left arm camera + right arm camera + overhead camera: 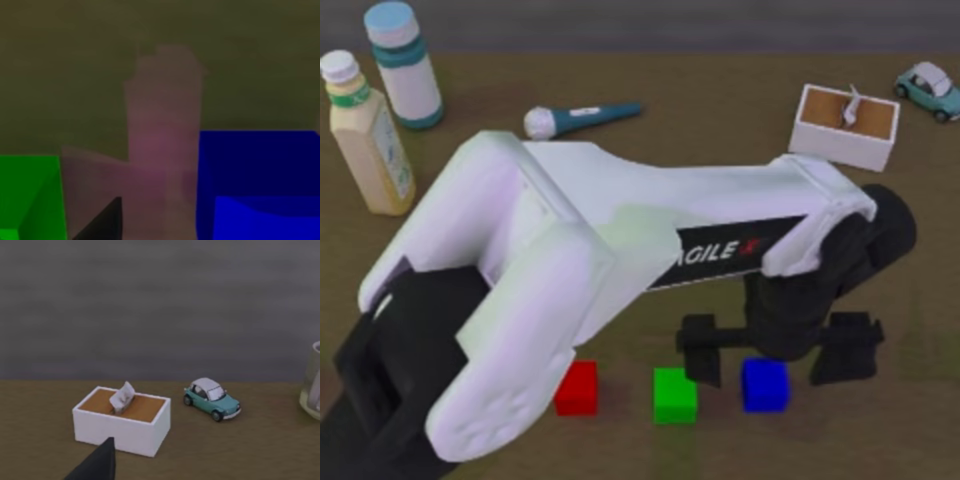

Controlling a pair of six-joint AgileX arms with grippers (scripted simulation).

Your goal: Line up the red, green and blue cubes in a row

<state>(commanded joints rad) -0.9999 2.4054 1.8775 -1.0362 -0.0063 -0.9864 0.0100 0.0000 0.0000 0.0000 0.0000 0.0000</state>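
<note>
brown wooden table [720,120], white box [845,127] lined brown with a white scrap inside, red cube [577,388], green cube [675,395], blue cube [764,385] rowed, left gripper [775,350] spread wide above blue.

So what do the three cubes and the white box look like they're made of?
Red cube, green cube and blue cube: flat, matte solid colour, sharp edges, likely plastic or painted wood. White box: smooth, matte walls with brown cork-like inside, possibly card or plastic.
</note>
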